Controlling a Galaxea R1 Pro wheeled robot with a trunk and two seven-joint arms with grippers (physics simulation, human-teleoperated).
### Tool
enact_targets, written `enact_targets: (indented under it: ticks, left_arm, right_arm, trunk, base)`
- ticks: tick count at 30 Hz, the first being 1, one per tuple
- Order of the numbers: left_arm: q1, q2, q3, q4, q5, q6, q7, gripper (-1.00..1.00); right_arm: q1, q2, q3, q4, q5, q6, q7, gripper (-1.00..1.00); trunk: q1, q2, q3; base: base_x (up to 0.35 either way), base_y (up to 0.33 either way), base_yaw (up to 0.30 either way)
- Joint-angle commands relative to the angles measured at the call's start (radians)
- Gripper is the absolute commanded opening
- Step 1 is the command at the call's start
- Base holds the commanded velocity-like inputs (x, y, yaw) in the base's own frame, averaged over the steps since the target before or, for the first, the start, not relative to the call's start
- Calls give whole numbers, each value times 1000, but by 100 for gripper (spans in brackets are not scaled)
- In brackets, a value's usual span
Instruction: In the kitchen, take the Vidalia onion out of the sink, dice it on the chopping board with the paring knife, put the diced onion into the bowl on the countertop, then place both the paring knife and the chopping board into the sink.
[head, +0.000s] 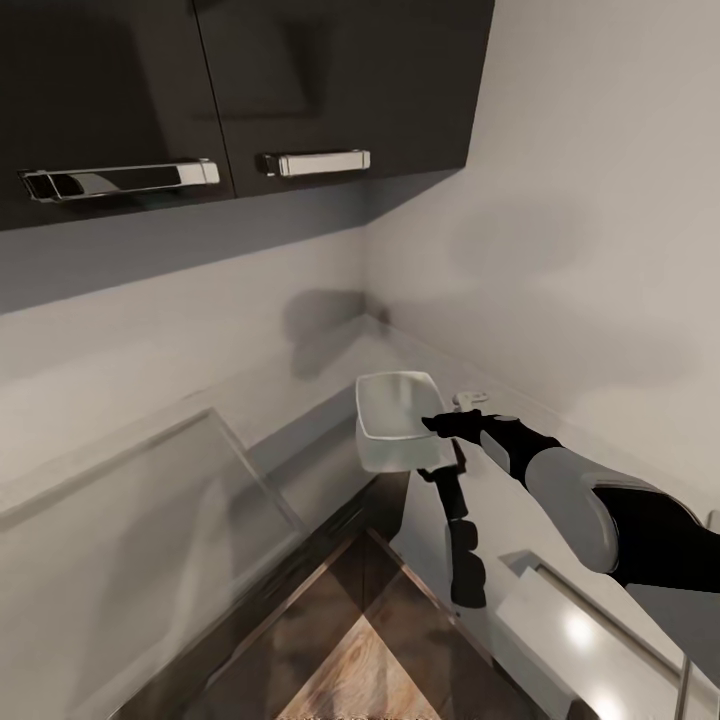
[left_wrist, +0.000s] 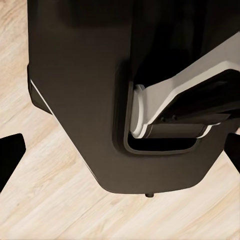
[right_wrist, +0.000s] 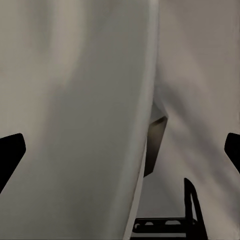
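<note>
Head: shallow white square bowl (head: 395, 420) lifted above glossy grey countertop (head: 560, 470) in the corner, right gripper (head: 447, 424) at its rim, jaw state hard to tell | Left wrist: dark robot body blocking over pale wood floor (left_wrist: 45, 200); fingertips cut off, spread unknowable | Right wrist: blurred white bowl wall (right_wrist: 75, 120) looming close.

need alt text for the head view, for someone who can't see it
The robot's right arm reaches over a glossy grey countertop, at a white square bowl lifted in the corner of a kitchen. Two dark wall cabinets with chrome handles hang above, against pale walls. The claw's opening cannot be made out.
</note>
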Motion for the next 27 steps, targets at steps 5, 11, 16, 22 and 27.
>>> enact_targets:
  ticks: [5,11,16,22,27]
  left_arm:
    - [0,0,3,-1,8,2,-8,100]
    - [1,0,3,-1,8,1,-8,100]
    - [1,0,3,-1,8,1,-8,100]
    - [1,0,3,-1,8,1,-8,100]
    - [0,0,3,-1,8,1,-8,100]
  right_arm:
    - [0,0,-7,-2,10,6,4,100]
    - [0,0,-7,-2,10,6,4,100]
    - [0,0,-7,-2,10,6,4,-100]
    - [0,0,-7,-2,10,6,4,-100]
    - [0,0,-7,-2,10,6,4,-100]
  trunk:
    - [1,-2,-8]
    - [1,-2,-9]
    - [1,-2,-10]
    - [1,-2,-10]
    - [1,-2,-9]
  base:
    - [0,0,0]
    - [0,0,0]
    - [0,0,0]
    - [0,0,0]
    - [0,0,0]
